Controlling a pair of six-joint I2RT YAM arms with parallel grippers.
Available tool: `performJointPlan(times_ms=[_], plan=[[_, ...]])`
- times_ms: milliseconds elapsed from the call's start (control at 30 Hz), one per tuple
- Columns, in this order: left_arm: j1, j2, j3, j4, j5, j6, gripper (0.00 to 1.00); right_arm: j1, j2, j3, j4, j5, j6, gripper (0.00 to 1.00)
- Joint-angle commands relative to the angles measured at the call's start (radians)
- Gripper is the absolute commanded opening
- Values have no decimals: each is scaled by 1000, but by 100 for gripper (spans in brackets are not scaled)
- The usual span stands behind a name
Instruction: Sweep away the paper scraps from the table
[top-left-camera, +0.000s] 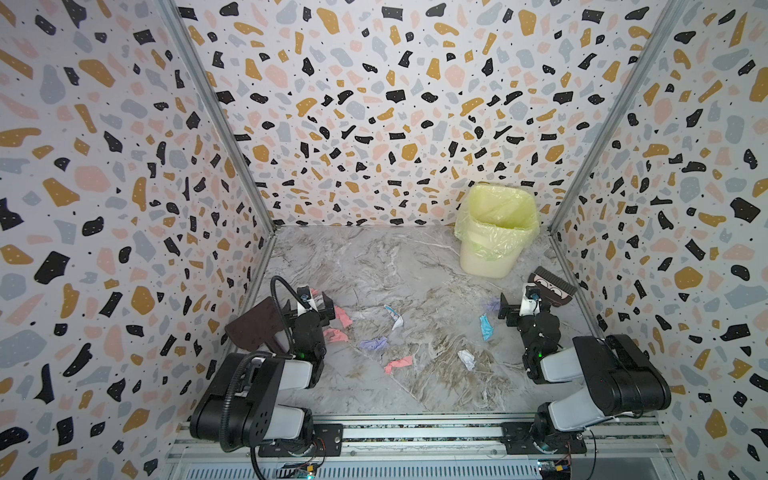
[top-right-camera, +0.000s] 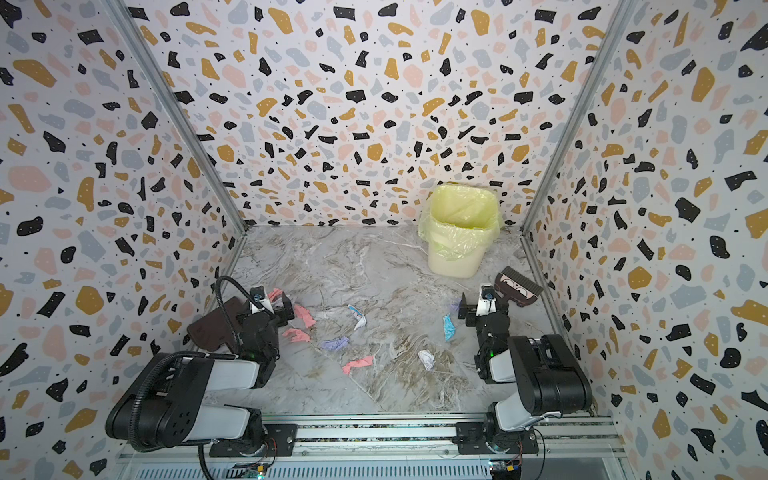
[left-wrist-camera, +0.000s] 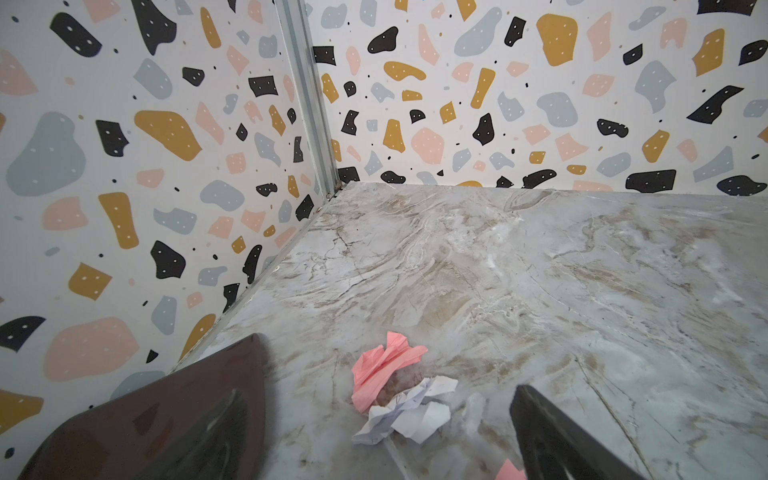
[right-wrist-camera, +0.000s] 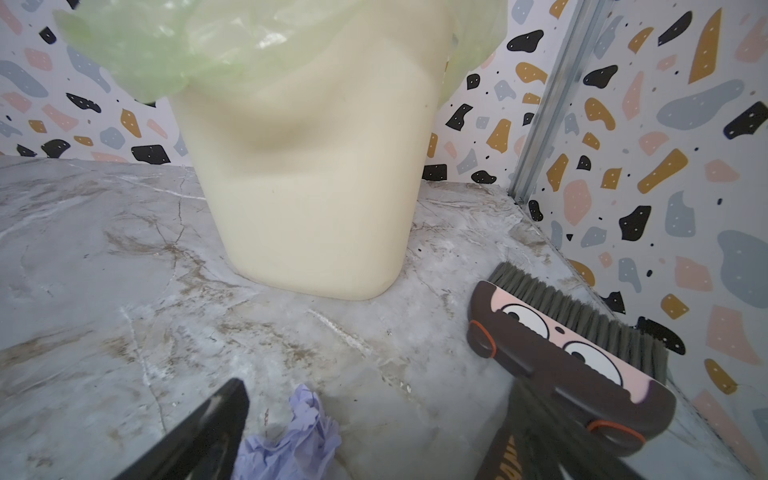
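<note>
Several paper scraps lie on the marble table (top-left-camera: 415, 266): pink (top-left-camera: 398, 363), lilac (top-left-camera: 374, 344), light blue (top-left-camera: 486, 326) and white (top-left-camera: 466, 359). My left gripper (top-left-camera: 311, 305) stands open low at the left. A pink scrap (left-wrist-camera: 382, 370) and a white scrap (left-wrist-camera: 407, 415) lie between and just ahead of its fingers. My right gripper (top-left-camera: 528, 299) is open at the right, with a lilac scrap (right-wrist-camera: 291, 449) near one finger. The other finger is over the handle of a brown brush (right-wrist-camera: 561, 357) with a cartoon face.
A brown dustpan (top-left-camera: 253, 328) lies by the left wall, beside my left gripper (left-wrist-camera: 374, 440). A cream bin (top-left-camera: 490, 257) with a yellow liner stands at the back right, just beyond the brush (top-left-camera: 552, 286). Speckled walls close three sides.
</note>
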Motion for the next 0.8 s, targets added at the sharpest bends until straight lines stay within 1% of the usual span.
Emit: performJointPlan(times_ms=[0, 600, 633, 667, 733, 767], plan=[[3, 3, -5, 59, 7, -8, 100, -1, -9, 15, 3, -5, 9, 99], [3, -1, -10, 64, 8, -6, 100, 0, -18, 12, 6, 6, 7, 99], [3, -7, -9, 70, 4, -8, 100, 1, -46, 19, -29, 24, 14, 99], [4, -27, 9, 32, 5, -6, 100, 0, -94, 43, -104, 34, 17, 99], [3, -106, 83, -177, 15, -3, 100, 2, -201, 93, -280, 38, 15, 99], [3, -133, 114, -249, 18, 5, 100, 7, -257, 124, -368, 47, 12, 99]])
